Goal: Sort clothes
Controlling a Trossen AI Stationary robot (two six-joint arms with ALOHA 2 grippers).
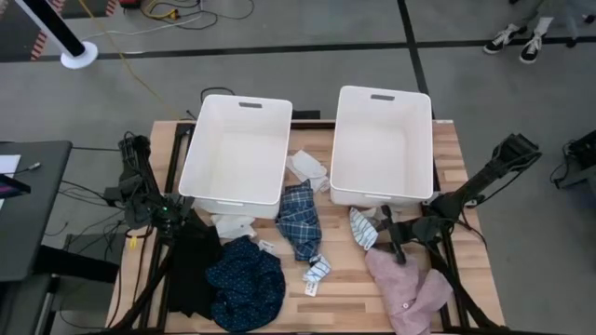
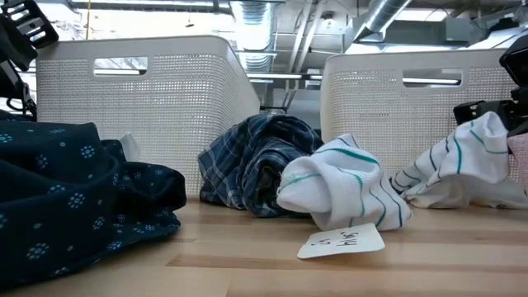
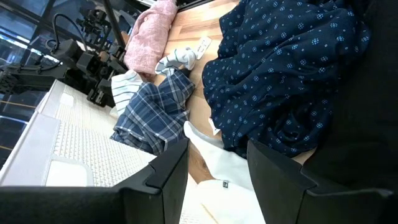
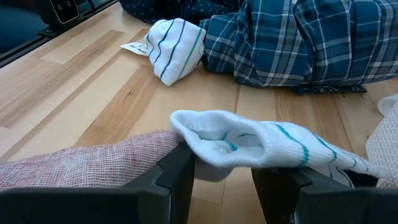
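Observation:
My right gripper point(image 1: 398, 244) is part open at a white sock with teal stripes point(image 4: 273, 146), beside the pink garment point(image 1: 410, 290) at the table's near right. A second striped sock point(image 1: 317, 270) lies balled by the blue plaid garment point(image 1: 300, 219) at the middle. My left gripper point(image 1: 175, 219) is open and empty at the left, above the black garment point(image 1: 191, 270). The navy dotted garment point(image 1: 244, 284) lies heaped next to the black one. A white piece point(image 1: 233, 226) lies before the left tub. My right gripper has its two fingers apart at one end of the striped sock point(image 4: 211, 140), coming in low and slanting from the table's right. That end is raised beside the gripper point(image 2: 487, 132). The rest slopes down slack, with the far end on the table point(image 2: 412, 183).
Two large white tubs stand side by side at the far edge, one on the left point(image 1: 247, 100) and one on the right point(image 1: 384, 93). A white garment point(image 1: 309, 167) lies between them. A paper tag point(image 2: 342, 241) lies by the balled sock. Bare wood shows at the near middle.

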